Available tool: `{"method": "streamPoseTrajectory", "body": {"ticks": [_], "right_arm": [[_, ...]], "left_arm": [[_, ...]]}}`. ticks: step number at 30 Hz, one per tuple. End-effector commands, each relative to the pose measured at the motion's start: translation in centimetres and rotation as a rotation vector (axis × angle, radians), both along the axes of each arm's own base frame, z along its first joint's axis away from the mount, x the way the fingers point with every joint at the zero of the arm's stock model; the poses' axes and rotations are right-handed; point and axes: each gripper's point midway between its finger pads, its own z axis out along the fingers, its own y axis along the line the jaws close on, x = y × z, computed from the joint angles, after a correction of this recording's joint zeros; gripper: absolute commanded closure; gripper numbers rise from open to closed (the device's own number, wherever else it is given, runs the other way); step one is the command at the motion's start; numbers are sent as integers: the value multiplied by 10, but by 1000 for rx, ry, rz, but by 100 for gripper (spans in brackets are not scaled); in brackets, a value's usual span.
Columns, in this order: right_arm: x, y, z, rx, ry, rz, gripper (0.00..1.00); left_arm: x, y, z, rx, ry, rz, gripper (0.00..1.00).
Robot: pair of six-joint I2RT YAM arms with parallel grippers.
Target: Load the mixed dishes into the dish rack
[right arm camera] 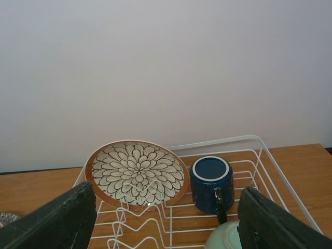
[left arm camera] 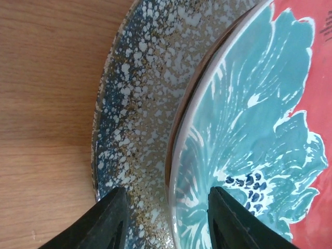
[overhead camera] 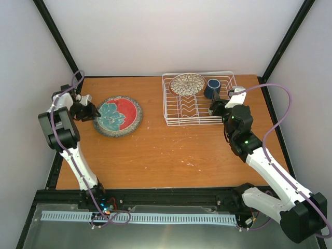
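The left claw [left arm camera: 167, 207] is held unclenched, with the rim of the red and teal plate [left arm camera: 249, 129] between its fingers. That plate is stacked on the speckled grey plate [left arm camera: 140, 104]. Only the upper rim should be pinched, and deeply, so that slipping is avoided. The right claw [right arm camera: 168, 207] is spread and empty. Ahead of it, the rack [right arm camera: 249, 140] is loaded with a petal plate [right arm camera: 137, 171] and a blue mug [right arm camera: 210, 181], and a green bowl [right arm camera: 224, 238] is seen just below it.
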Motion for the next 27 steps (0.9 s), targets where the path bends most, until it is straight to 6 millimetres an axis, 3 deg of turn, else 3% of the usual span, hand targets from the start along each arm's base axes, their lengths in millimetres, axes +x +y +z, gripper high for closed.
{"method": "streamPoseTrajectory", "body": {"ticks": [1,9,20,23,27], "right_arm": [[-2,-2,4,11,-10,-2,26],[0,-1,1,11,-4,-1,26],[1,-1,-2,9,3,-3,26],[1,0,-2,9,6,-1,26],[2,1,-3,13,7,3,26]], "left_arm": [[6,1,-7,-24,-17,-7,57],[9,-2,-15,-52,-18,-11,64],[12,-4,-15,-61,-22,-16,98],[15,-3,-7,-49,-42,-18,99],[29,-2,27,-37,-149,-21,99]]}}
